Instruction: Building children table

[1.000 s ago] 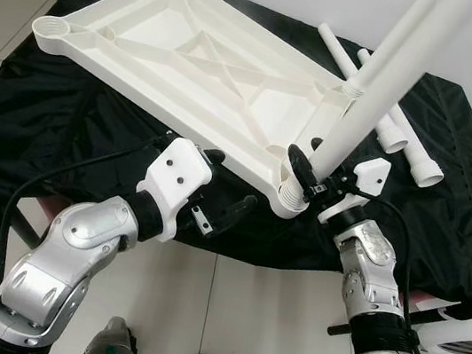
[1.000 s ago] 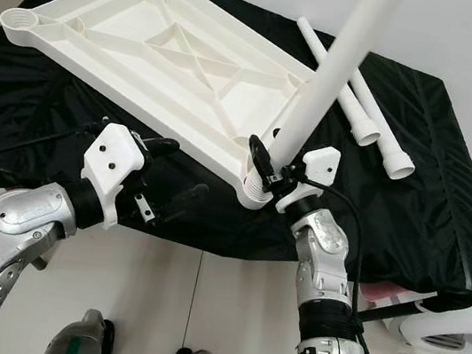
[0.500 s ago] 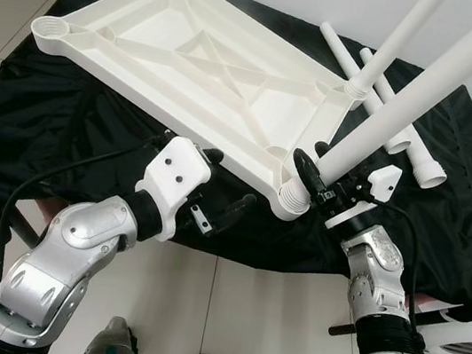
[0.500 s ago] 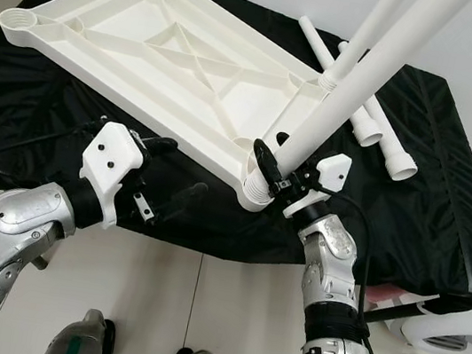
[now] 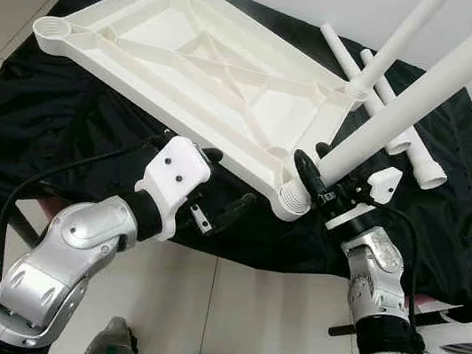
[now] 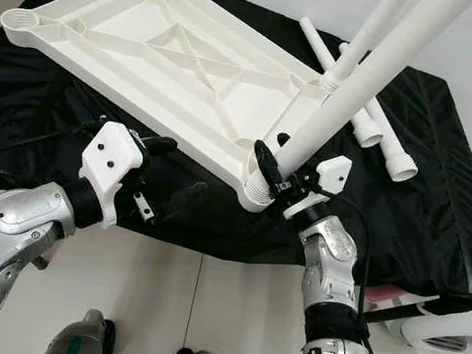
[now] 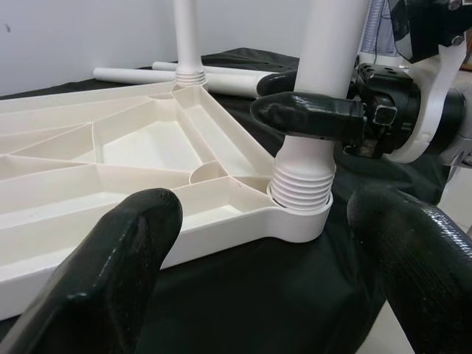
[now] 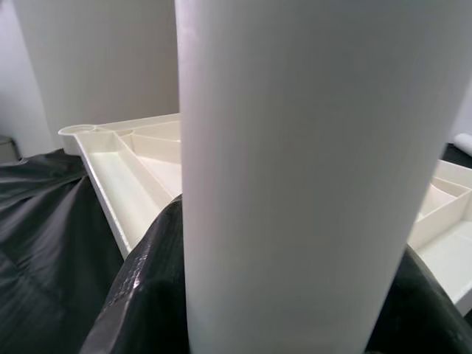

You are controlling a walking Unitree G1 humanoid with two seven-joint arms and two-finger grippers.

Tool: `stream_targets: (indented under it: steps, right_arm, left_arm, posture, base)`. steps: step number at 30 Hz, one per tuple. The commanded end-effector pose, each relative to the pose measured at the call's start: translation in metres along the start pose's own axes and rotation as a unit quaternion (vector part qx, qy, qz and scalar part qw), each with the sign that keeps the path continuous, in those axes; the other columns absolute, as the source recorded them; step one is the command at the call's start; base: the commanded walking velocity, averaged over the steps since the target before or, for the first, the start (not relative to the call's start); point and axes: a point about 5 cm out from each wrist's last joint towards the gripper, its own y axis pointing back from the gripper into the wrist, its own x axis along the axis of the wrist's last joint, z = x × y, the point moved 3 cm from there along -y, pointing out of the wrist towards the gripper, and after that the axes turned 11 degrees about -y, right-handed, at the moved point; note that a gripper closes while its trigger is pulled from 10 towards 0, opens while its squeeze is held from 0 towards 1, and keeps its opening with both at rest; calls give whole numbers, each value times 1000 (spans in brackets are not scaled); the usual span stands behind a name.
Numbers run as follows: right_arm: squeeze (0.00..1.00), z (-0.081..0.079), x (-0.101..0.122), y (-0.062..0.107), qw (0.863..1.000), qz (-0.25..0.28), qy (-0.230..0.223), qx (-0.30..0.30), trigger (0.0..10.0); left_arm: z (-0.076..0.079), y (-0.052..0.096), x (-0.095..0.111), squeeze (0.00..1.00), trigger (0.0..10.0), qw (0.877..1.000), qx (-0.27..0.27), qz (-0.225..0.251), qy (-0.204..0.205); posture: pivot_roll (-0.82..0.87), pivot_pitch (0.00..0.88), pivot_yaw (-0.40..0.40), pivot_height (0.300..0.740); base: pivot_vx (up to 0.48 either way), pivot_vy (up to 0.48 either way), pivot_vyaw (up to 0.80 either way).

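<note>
Left wrist view: right gripper [image 7: 324,110] fingers are clamping leg [image 5: 420,89], apparently seated in tabletop [image 5: 191,62] socket; left gripper [image 5: 221,188] fingers are spread wide.

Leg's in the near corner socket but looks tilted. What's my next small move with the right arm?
Probably tip the leg upright, then keep screwing. The right gripper clamps it just above the socket, threads still showing, and it leans unlike the straighter far leg.

The leg [image 5: 429,91] I'm holding runs off the top edge, so its far end is out of sight, as is that of the standing leg [image 5: 400,37] behind it. My right gripper [image 5: 318,178] is partly hidden behind the leg.
</note>
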Motion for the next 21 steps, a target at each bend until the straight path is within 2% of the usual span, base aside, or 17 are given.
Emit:
stream_targets:
  steps: [1,5,21]
  right_arm:
    - [0,6,-56,36,990,-113,-42,-70,10000]
    - [0,2,-55,35,990,-87,-31,-111,10000]
    - [0,-7,-49,33,981,-48,-21,-189,10000]
  left_arm:
    - [2,1,3,0,10000,1000,11,1,2]
    - [1,2,2,0,10000,1000,9,0,3]
    - [0,2,3,0,10000,1000,7,0,2]
  posture:
    - [149,166,-137,740]
    - [146,169,-131,740]
    - [148,170,-129,740]
  base:
    - [0,0,0]
    - [0,0,0]
    - [0,0,0]
